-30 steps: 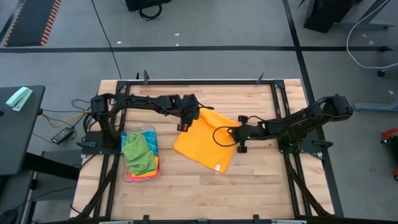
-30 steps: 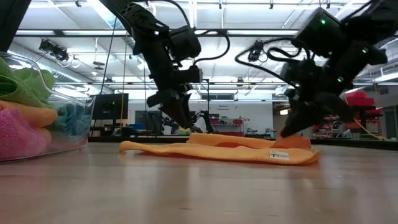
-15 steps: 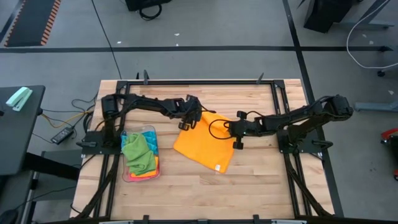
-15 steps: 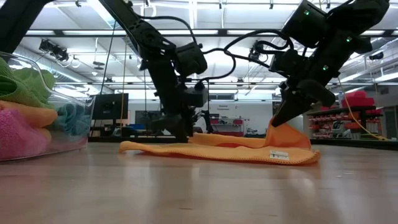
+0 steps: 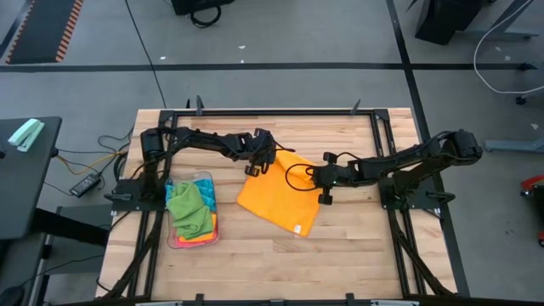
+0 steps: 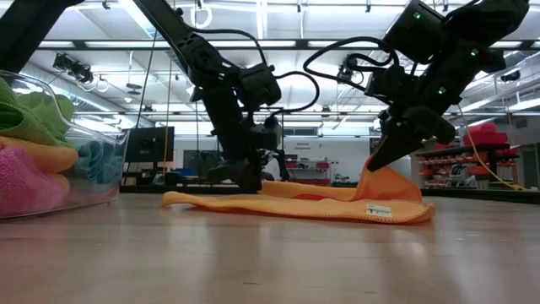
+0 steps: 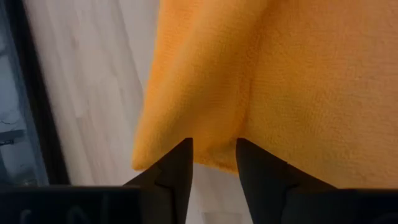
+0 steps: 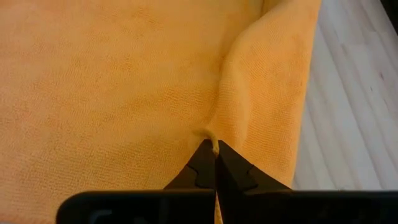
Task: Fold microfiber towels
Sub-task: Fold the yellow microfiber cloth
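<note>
An orange microfiber towel (image 5: 279, 195) lies spread on the wooden table, its white tag (image 6: 380, 211) at the near corner. My left gripper (image 5: 255, 167) is down at the towel's far-left edge, open, with the cloth's edge (image 7: 214, 163) between its fingertips. My right gripper (image 5: 320, 184) is shut on the towel's right side and holds it up in a peak (image 6: 390, 179). More towels, a green one (image 5: 187, 206) on top, lie in a clear tray (image 5: 204, 180) at the left. My left gripper comes slanting down from the far left, one fingertip (image 7: 177, 163) on each side of the towel's edge. A gap still shows between the fingers, and the cloth there lies on the table. My right gripper pinches a small pucker of the towel (image 8: 213, 140) at its fingertips, near the right edge, slanting down from the table's right. That part is lifted into a peak and the remainder lies flat on the table.
The tray (image 6: 84, 181) with pink, orange, blue and green cloths stands near the table's left edge, close to the left arm's base. Bare wood lies near and to the right of the towel. A black frame rail (image 5: 272, 111) runs along the table's far edge.
My left gripper has sunk onto the towel's far-left edge and has rolled a little. My right gripper has risen and drawn toward the table's left, lifting the towel's right side from a low fold into a peak. The towel's near and left parts have stayed flat.
</note>
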Robot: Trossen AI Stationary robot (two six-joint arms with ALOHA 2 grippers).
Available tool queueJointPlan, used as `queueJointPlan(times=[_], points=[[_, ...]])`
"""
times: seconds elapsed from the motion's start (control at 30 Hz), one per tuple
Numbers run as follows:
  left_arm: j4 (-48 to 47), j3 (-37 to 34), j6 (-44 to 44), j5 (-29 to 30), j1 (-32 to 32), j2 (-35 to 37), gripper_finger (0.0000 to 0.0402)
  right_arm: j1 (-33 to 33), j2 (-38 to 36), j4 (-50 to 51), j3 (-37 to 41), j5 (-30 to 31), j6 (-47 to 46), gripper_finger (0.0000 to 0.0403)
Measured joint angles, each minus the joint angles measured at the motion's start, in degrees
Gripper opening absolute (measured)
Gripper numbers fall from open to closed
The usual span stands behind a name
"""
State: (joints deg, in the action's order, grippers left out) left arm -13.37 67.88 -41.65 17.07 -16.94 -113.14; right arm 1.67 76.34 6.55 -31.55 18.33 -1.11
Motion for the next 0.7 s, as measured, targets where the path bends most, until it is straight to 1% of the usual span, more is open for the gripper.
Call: queueJointPlan(times=[0.2, 0.27, 0.37, 0.43, 0.47, 0.53, 0.63, 0.7], points=[[-0.1, 0.1, -1.1, -0.5, -0.1, -1.3, 0.0105, 0.0, 0.0, 0.0, 0.0, 0.0, -0.1, 0.0004], [0.5, 0.1, -1.0, -0.2, -0.1, -1.6, 0.0091, 0.0, 0.0, 0.0, 0.0, -0.4, -0.3, 0.0004], [0.3, 0.1, -1.0, -0.2, 0.0, -1.6, 0.0054, 0.0, 0.0, 0.4, 0.0, -1.1, -0.3, 0.0004], [0.2, 0.1, -1.0, 0.9, 0.2, -1.7, 0.0022, 0.0, 0.0, 0.6, 0.0, -1.5, 0.3, 0.0004], [0.2, 0.1, -1.0, 1.2, 0.4, -1.7, 0.0014, 0.0, 0.0, 0.8, 0.0, -1.5, 0.7, 0.0004], [0.1, 0.1, -1.0, 1.4, 0.6, -1.7, 0.0013, 0.0, 0.0, 1.0, 0.0, -1.5, 1.2, 0.0004], [-0.1, 0.1, -1.0, 2.5, 1.1, -1.7, 0.0028, 0.0, 0.0, 1.1, 0.0, -1.6, 1.3, 0.0004], [-1.8, 0.5, -1.0, 3.3, 1.6, -1.7, 0.0029, 0.0, 0.0, 1.4, 0.0, -2.7, 1.3, 0.0004]])
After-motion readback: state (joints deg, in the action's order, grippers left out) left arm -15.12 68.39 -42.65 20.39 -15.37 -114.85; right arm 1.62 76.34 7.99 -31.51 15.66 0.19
